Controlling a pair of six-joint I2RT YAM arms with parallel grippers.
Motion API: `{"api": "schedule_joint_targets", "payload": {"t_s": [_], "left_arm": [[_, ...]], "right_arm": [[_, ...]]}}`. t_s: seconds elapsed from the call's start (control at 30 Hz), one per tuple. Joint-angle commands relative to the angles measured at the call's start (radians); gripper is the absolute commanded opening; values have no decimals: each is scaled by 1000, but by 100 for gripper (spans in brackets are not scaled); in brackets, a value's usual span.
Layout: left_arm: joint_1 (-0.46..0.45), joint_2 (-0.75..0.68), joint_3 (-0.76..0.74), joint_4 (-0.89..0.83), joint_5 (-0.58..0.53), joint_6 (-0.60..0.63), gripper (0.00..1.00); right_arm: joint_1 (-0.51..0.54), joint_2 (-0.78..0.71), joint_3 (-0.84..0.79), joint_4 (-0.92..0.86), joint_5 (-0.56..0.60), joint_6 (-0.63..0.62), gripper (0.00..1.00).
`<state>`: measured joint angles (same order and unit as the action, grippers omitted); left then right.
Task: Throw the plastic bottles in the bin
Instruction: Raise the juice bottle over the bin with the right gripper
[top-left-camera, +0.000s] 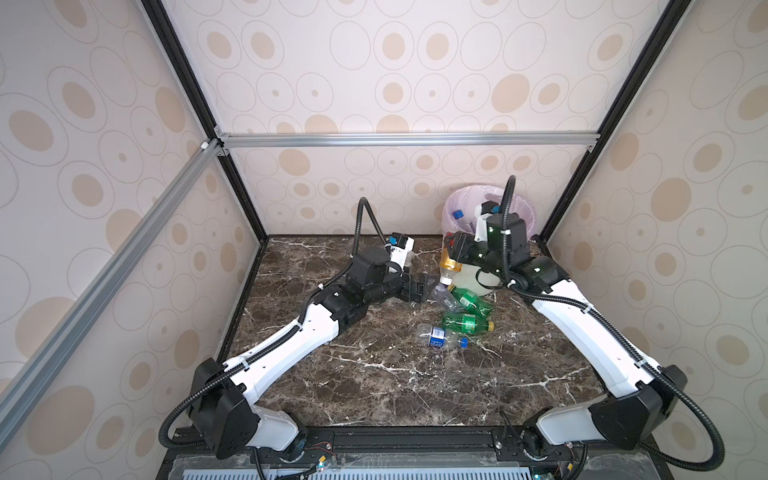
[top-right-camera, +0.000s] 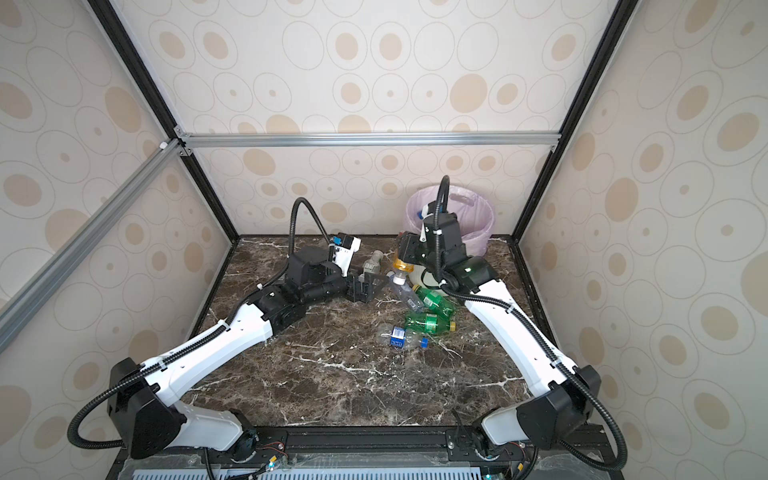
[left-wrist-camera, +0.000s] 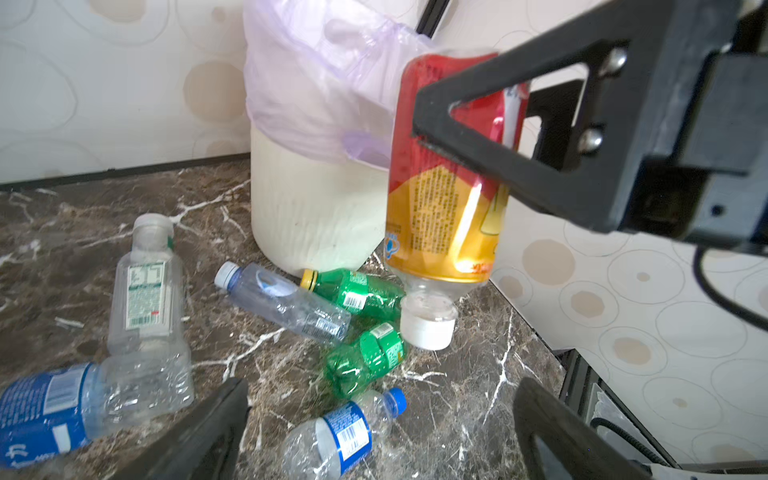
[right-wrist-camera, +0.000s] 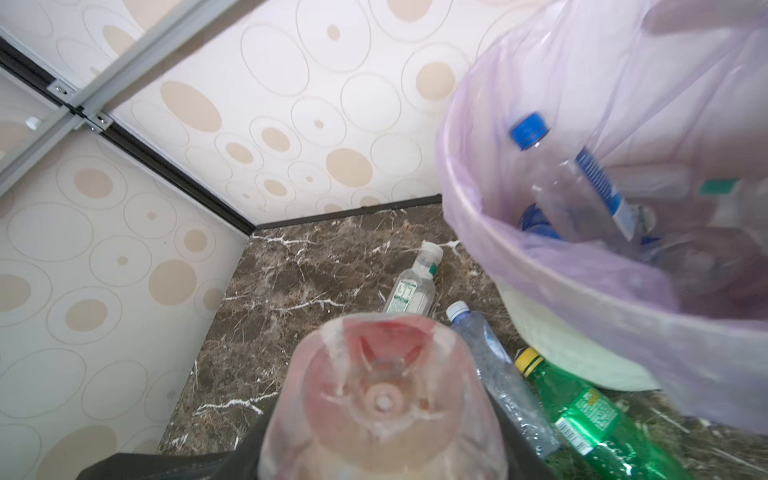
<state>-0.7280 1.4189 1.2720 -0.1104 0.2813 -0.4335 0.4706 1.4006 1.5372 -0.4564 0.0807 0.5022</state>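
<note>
1 amber bottle (left-wrist-camera: 440, 216) hangs cap-down in right end effector (left-wrist-camera: 467, 124).

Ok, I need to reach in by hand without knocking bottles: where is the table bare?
The wide front stretch of the table, between the left arm and right arm, is bare; so is the back left corner. It is crowded right of centre, where bottles lie before the bin.

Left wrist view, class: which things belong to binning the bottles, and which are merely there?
Belong to the job:
- bin
- amber bottle, held up beside the bin
- two green bottles
- four clear bottles, lying flat

Merely there:
- table
- wallpaper
</note>
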Motion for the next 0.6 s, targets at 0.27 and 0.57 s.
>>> {"api": "schedule_joint_targets", "payload": {"t_s": [0.27, 0.57], "left_arm": [[-93, 200, 415, -127, -67, 186, 99], [-118, 272, 577, -171, -84, 252, 99]], "right_arm": [[-128, -36, 356, -169, 144, -200, 39], [-141, -11, 579, -148, 228, -287, 38]]}}
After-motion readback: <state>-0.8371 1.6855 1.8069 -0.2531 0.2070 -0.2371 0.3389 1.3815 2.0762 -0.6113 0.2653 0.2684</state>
